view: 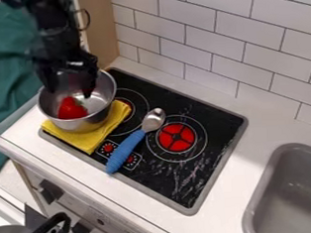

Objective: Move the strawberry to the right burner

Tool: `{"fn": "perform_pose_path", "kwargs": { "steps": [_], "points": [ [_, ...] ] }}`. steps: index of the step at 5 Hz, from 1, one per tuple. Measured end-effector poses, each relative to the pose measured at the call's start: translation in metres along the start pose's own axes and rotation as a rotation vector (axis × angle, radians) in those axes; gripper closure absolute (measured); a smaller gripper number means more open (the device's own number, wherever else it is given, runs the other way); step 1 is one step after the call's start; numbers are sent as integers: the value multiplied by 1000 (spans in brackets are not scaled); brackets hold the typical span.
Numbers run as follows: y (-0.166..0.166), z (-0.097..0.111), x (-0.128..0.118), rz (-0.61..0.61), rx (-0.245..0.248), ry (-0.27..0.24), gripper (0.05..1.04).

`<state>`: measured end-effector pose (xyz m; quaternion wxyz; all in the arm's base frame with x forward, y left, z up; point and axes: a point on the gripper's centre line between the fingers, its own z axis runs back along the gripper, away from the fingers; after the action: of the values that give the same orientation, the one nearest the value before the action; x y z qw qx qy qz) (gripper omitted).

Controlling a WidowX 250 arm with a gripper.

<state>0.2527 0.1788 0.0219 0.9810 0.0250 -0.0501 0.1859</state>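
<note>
Strawberry (71,109) in pot (86,123), pot on cloth (84,141), spoon (126,148) between cloth and right burner (176,137), sink (262,174) right of stove (166,190)

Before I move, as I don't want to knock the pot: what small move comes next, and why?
I'd probably lower the tool slightly toward the strawberry: it lies in the pot, and the tool hangs above with its fingers apart.
</note>
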Motion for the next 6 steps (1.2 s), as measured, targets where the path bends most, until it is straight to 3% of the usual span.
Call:
{"fn": "perform_pose_path", "kwargs": {
  "steps": [1,3,4,5,6],
  "points": [
    [3,-5,0,7,-7,-3,83],
    [1,-31,-9,10,-22,71,83],
    [0,-44,-7,15,-27,91,137],
    [-1,-45,-4,22,-25,78,303],
    [-4,-41,-6,19,-13,65,303]
  ]
}}
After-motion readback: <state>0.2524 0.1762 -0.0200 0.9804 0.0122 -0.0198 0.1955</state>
